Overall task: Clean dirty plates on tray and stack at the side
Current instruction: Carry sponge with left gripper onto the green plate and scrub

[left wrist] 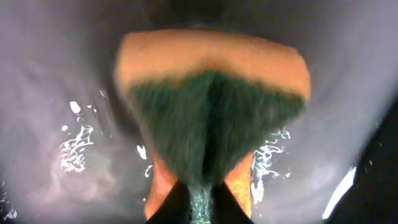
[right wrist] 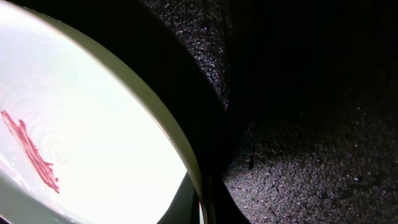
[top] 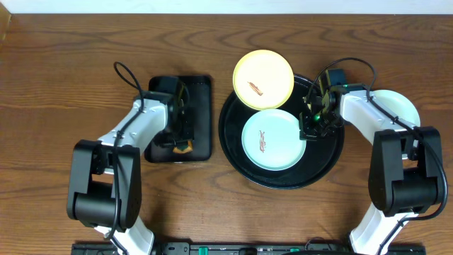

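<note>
Right gripper (top: 308, 131) at the rim of the smeared mint-blue glossy plate (top: 272, 142) inside the large round black tray (top: 230, 134), grip indeterminable, should pin it firmly before the left gripper (top: 181, 142), beside the tray and clamping an orange-green sponge (left wrist: 211, 106), scrubs.

A pale yellow plate (top: 263, 78), marked by a brown smear, is seen at upper centre. Below it, a mint-blue plate (top: 274, 139) is streaked red on a black tray (top: 322, 166). An orange-and-green sponge (left wrist: 211, 106) is shown.
</note>
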Controlling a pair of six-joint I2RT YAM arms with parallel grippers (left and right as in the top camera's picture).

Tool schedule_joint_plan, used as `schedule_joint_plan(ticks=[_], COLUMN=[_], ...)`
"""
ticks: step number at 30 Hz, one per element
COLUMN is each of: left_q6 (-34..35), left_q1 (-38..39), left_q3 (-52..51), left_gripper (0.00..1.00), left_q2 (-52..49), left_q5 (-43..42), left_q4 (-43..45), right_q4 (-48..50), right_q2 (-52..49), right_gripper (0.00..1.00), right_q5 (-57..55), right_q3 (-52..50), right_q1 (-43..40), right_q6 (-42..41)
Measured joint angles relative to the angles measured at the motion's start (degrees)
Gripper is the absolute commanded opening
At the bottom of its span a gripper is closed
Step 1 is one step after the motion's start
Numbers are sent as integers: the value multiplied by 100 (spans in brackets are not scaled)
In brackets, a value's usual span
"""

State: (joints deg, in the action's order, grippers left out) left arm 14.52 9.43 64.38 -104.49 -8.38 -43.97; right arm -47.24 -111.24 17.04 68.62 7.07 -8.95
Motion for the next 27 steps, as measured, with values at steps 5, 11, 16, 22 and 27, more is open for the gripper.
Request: schedule_joint_plan(ticks=[5, 11, 16, 22, 27], left_q6=[24, 42, 22, 22, 24], left_q1=[-92, -92, -92, -96, 4], left_q3=[439, 330, -72, 0, 702], left_gripper=[40, 25, 7, 7, 7], left_q2=[4, 2, -11, -9, 15], left_q5=[96, 107, -87, -210, -461], left_q4=[-254, 96, 422, 48, -868], right_q4=[0, 0, 0, 2, 13], right_q2=[0, 0, 0, 0, 0], right_gripper=[1, 1, 1, 1, 1], right_q5=[-2, -2, -2, -2, -2], right_q3=[0, 0, 0, 0, 0], right_q1=[0, 0, 0, 0, 0], right_q6=[0, 0, 0, 0, 0])
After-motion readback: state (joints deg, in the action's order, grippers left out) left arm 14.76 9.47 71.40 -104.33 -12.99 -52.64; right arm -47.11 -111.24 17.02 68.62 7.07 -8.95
